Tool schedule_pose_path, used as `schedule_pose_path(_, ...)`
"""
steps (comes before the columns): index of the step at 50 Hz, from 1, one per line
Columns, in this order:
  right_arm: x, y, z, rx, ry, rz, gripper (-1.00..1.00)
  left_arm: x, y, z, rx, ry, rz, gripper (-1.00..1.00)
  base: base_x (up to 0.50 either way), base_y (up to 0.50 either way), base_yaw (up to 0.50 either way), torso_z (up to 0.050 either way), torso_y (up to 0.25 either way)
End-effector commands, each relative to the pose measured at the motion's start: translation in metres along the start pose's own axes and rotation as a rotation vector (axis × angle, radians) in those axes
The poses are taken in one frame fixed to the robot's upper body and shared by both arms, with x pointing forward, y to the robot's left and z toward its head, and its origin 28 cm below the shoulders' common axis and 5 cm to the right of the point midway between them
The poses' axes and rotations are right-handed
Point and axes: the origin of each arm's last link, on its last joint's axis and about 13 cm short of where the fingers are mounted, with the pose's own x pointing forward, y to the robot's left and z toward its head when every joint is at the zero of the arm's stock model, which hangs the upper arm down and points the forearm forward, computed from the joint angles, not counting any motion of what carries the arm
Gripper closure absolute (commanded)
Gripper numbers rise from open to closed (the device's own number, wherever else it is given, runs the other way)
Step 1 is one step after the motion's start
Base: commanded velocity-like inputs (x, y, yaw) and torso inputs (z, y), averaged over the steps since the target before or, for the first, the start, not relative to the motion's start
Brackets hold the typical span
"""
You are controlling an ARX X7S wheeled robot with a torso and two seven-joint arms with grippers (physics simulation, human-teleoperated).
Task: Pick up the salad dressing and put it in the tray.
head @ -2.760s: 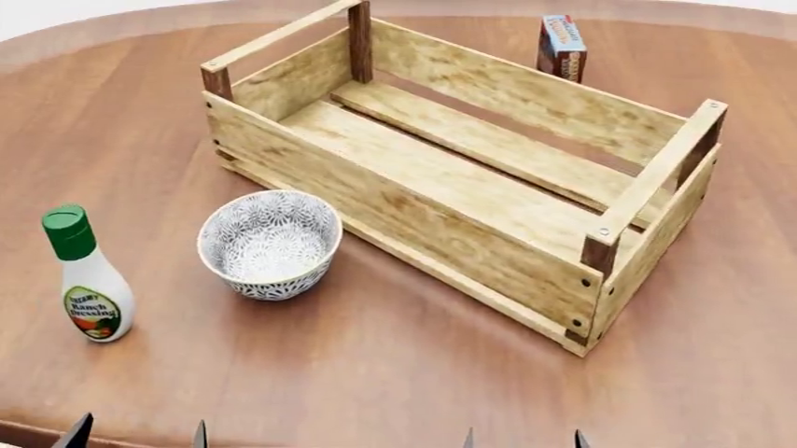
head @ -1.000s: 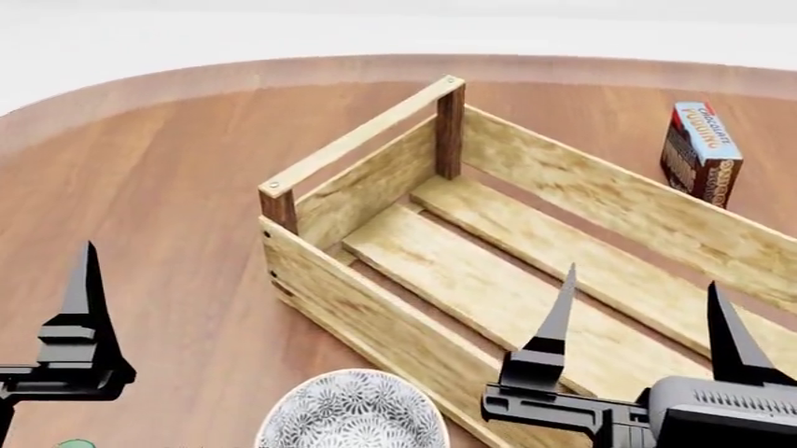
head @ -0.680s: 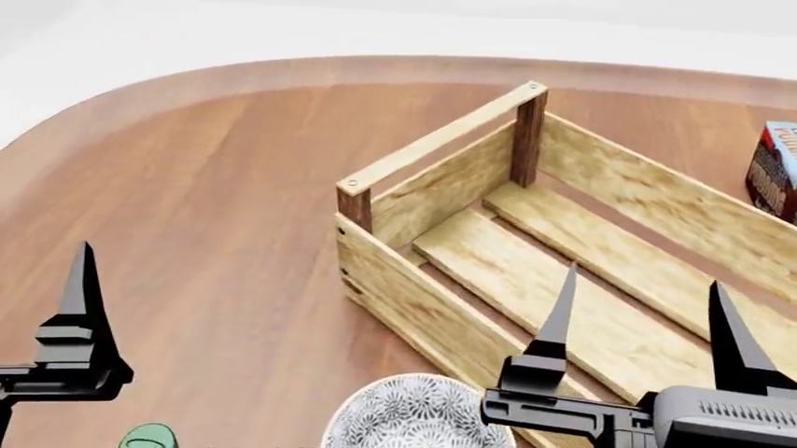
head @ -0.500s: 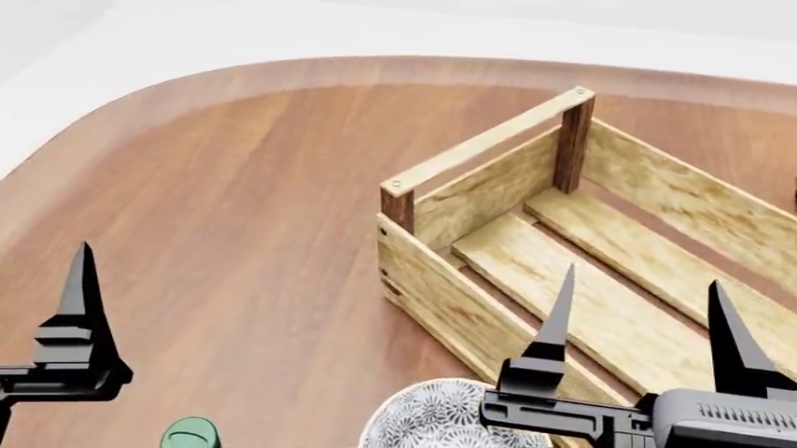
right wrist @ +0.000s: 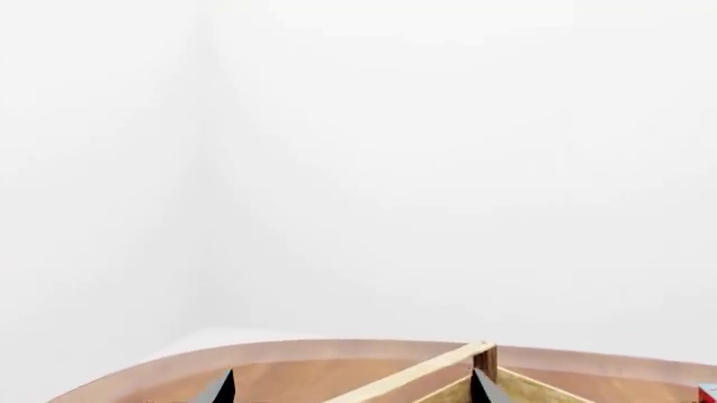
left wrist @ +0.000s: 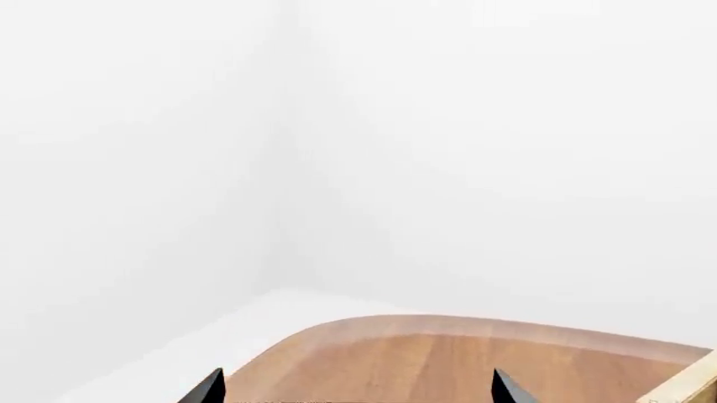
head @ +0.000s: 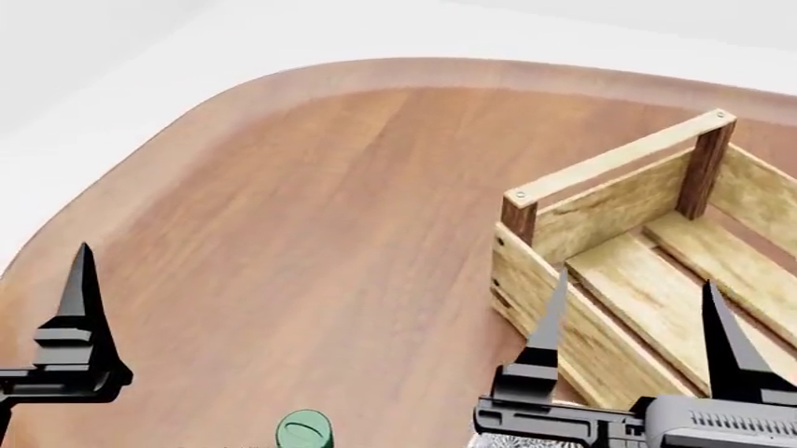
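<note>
Salad dressing (head: 304, 432) on table (head: 312, 233) at front, tray (head: 598, 271) to its right & behind.

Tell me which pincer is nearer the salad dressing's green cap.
By the head view, neither clearly. The salad dressing sits between them: left pincer off to its left, right pincer to its right, over the tray.

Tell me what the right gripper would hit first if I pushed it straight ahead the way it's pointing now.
Probably the tray: in the right wrist view its top rail and corner post sit between the right gripper fingertips, just ahead. Depth is unclear, and the camera looks nearly level, so the gripper might pass above the rail.
</note>
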Motion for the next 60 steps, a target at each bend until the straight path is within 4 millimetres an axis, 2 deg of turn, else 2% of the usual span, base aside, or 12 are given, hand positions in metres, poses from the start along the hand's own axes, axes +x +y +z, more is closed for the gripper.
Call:
schedule_pose_path(1,0.0,0.0,-0.001,-0.008,-0.004,0.01,-1.0,0.0,0.0,0.0,-0.003,0.0,-0.001,-1.0,0.0,0.0,0.5,0.0,0.0)
schedule_pose_path(12,0.001,-0.001,-0.003,-0.01,0.019,-0.004,-1.0,0.0,0.0,0.0,0.0,-0.001,0.001,-1.0,-0.05,0.12,0.36,0.0,0.0)
schedule_pose_path(19,-0.005,0.001,-0.005,0.026,0.069,0.141,-1.0,0.001,0.0,0.0,0.0,0.002,0.0,-1.0,-0.01,0.03,0.0,0.0,0.0)
schedule_pose_path(22,-0.011,0.006,-0.01,-0.048,0.094,0.219,-1.0,0.0,0.0,-0.001,0.0,0.003,-0.004,-1.0,0.0,0.0,0.0,0.0,0.0)
schedule_pose_path(28,-0.021,0.007,-0.013,-0.047,0.135,0.359,-1.0,0.001,0.0,0.001,-0.001,0.001,-0.002,-1.0,0.0,0.0,0.0,0.0,0.0)
schedule_pose_path(39,-0.025,0.013,-0.014,0.012,0.173,0.467,-1.0,0.001,0.0,0.001,-0.002,0.002,-0.005,-1.0,0.0,0.0,0.0,0.0,0.0)
schedule_pose_path(53,-0.011,0.028,-0.028,0.036,0.199,0.556,-1.0,0.0,0.0,-0.001,-0.004,0.01,-0.006,-1.0,0.0,0.0,0.0,0.0,0.0)
schedule_pose_path(60,-0.003,0.036,-0.042,0.039,0.253,0.586,-1.0,0.0,0.001,-0.002,-0.005,0.013,-0.005,-1.0,0.0,0.0,0.0,0.0,0.0)
